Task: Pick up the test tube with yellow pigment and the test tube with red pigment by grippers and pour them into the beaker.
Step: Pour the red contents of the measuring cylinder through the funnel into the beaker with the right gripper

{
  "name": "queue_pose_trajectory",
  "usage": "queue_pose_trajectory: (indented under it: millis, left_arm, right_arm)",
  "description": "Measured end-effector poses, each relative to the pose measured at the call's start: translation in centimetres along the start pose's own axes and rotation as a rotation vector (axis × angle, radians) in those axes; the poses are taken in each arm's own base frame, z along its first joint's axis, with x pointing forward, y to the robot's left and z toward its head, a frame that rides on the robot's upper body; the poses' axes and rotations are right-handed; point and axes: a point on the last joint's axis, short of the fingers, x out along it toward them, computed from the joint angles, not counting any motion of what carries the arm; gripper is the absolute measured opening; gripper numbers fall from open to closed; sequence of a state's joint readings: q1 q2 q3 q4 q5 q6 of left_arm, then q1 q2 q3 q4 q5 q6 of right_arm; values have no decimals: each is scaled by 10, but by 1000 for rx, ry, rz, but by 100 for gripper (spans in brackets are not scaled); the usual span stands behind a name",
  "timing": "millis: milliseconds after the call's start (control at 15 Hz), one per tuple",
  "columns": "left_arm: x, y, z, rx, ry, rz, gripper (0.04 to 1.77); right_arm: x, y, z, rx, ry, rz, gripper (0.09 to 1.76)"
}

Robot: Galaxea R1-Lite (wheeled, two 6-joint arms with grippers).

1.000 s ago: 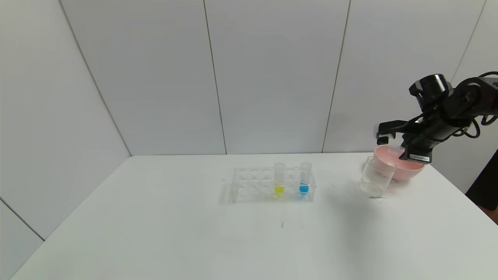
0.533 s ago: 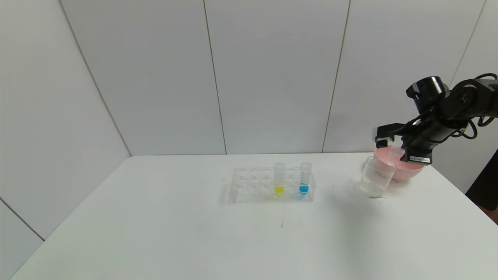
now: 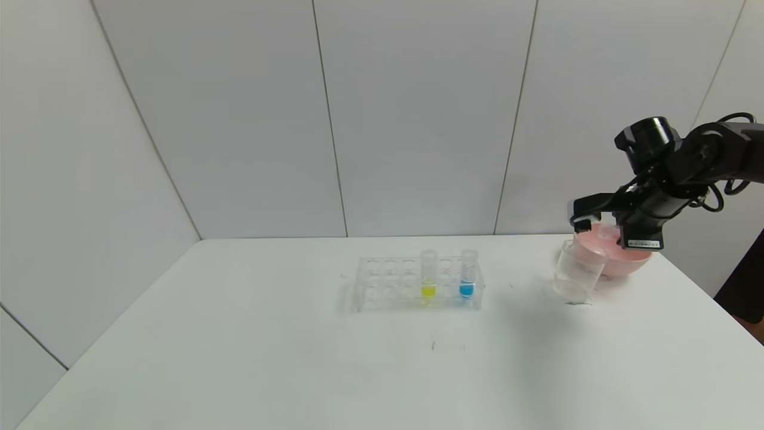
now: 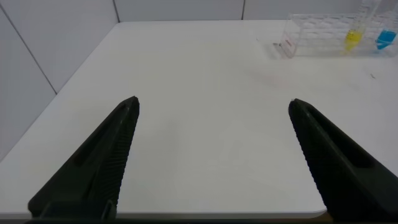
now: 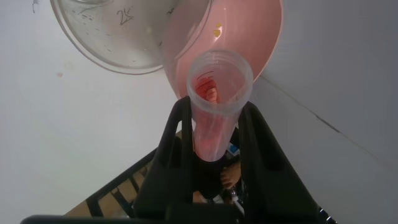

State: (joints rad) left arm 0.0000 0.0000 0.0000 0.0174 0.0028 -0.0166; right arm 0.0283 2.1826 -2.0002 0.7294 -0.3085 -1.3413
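Observation:
My right gripper (image 3: 598, 222) hangs over the table's far right and is shut on the test tube with red pigment (image 5: 211, 130). The tube's open mouth tilts up above the pink bowl's rim, right beside the beaker (image 3: 576, 272), and red traces show inside it. The beaker (image 5: 118, 37) is clear and stands against the bowl. The test tube with yellow pigment (image 3: 428, 273) stands upright in the clear rack (image 3: 385, 286) at mid-table. My left gripper (image 4: 213, 109) is open with nothing between its fingers, low over the table's near left part, far from the rack (image 4: 311, 34).
A pink bowl (image 3: 627, 261) sits behind the beaker near the table's right edge. A blue-tipped tube (image 3: 467, 273) stands in the rack next to the yellow one. White wall panels close off the back and left.
My right gripper has turned slightly over the bowl, still holding the tube. Rack, beaker and bowl have not moved.

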Motion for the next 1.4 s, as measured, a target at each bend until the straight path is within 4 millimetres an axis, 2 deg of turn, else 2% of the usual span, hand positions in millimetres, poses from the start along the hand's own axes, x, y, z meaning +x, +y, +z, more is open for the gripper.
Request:
queue_pose_trajectory:
  millis: [1400]
  left_arm:
    - [0,0,0,0,0,0,172]
  right_arm:
    - [-2,3,28,-218,160,-82,49]
